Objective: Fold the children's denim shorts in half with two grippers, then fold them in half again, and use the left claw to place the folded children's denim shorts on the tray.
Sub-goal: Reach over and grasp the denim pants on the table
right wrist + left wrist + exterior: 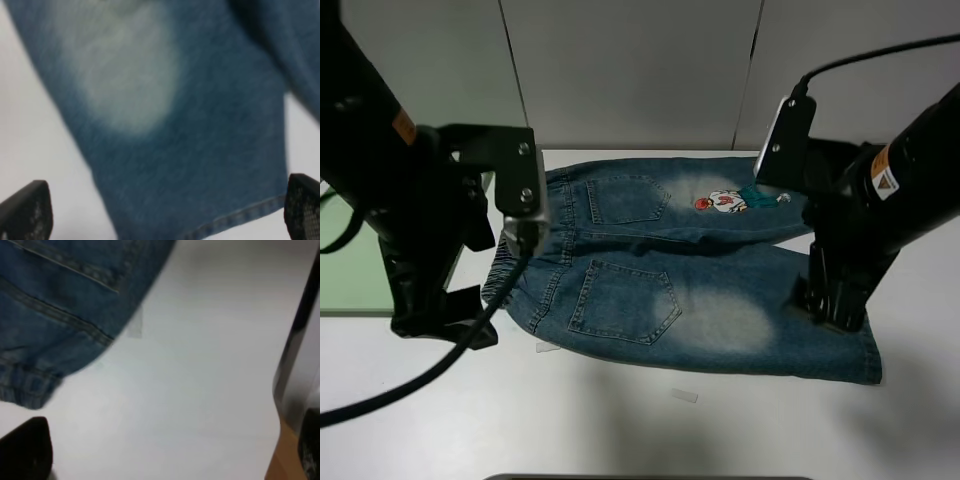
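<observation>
The children's denim shorts [670,290] lie flat on the white table, back side up, with the waistband to the left and the cartoon patch [725,201] on the far leg. My left gripper [440,320] is open over bare table just beside the near waistband corner [30,390]; only one finger [25,450] shows clearly in the left wrist view. My right gripper [830,305] is open high above the near leg, close to its hem [235,217], with a whitish worn patch [120,75] beyond it. The pale-green tray [342,275] lies at the far left, mostly hidden behind the left arm.
Two small clear scraps [684,396] [548,347] lie on the table in front of the shorts. The table's front edge [280,430] is well in front of the left gripper. Grey wall panels stand behind the table.
</observation>
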